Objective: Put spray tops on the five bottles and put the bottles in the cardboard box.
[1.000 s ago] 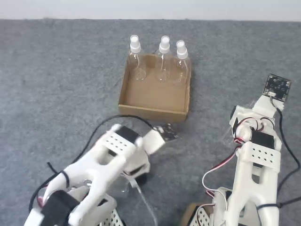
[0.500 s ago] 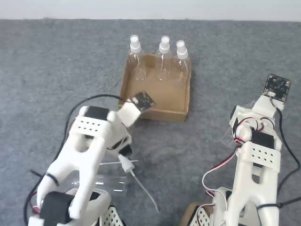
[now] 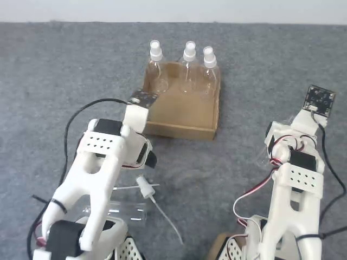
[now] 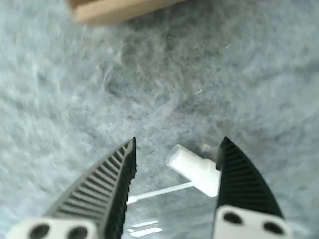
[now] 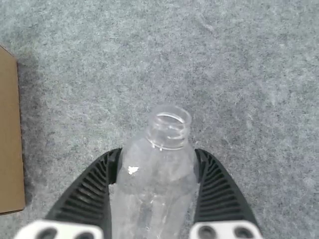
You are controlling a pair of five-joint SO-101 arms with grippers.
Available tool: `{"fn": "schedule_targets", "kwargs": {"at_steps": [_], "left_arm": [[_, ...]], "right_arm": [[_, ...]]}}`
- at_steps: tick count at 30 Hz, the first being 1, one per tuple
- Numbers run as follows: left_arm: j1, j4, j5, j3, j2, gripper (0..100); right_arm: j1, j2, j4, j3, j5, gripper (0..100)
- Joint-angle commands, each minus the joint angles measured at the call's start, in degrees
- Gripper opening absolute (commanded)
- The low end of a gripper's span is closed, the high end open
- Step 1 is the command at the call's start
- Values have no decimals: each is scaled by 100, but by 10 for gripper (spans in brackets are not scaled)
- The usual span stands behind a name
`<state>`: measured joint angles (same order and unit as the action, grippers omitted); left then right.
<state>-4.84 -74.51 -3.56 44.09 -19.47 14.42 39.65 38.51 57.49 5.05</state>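
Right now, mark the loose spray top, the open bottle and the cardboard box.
spray top (image 4: 194, 168), left wrist view, white head.
open bottle (image 5: 170, 130), right wrist view, threaded neck.
cardboard box (image 3: 184, 130), high view, front wall.

The left claw (image 4: 178, 142) has drawn off the spray top (image 4: 197, 169) toward the box (image 3: 179, 130).

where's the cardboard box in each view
high view: box at top centre, three capped bottles in it.
left wrist view: box corner beyond the open left gripper and spray top.
right wrist view: box wall beside the held bottle.
shared landmark: grey mat under everything.
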Motion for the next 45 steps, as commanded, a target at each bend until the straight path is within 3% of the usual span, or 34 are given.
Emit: {"fn": "schedule_targets", "kwargs": {"at_steps": [1, 13, 16, 23, 26, 42, 45], "left_arm": [[-18, -88, 932, 48, -202, 250], [-70, -62, 1099, 760, -202, 250], [-396, 53, 1152, 971, -202, 249], [-1503, 1213, 2277, 1771, -202, 246], [-1723, 1266, 2567, 1824, -202, 246], [-1758, 1275, 2664, 1824, -246, 245], [-1758, 1275, 2655, 1824, -255, 194]], "right_arm": [[-48, 198, -145, -70, -88, 35], [-48, 198, -145, -70, -97, 35], [-48, 198, -145, -70, -97, 35], [-48, 198, -145, -70, -97, 35], [-40, 198, -145, -70, -97, 35], [-40, 198, -145, -70, -97, 35], [-40, 198, -145, -70, -97, 35]]}}
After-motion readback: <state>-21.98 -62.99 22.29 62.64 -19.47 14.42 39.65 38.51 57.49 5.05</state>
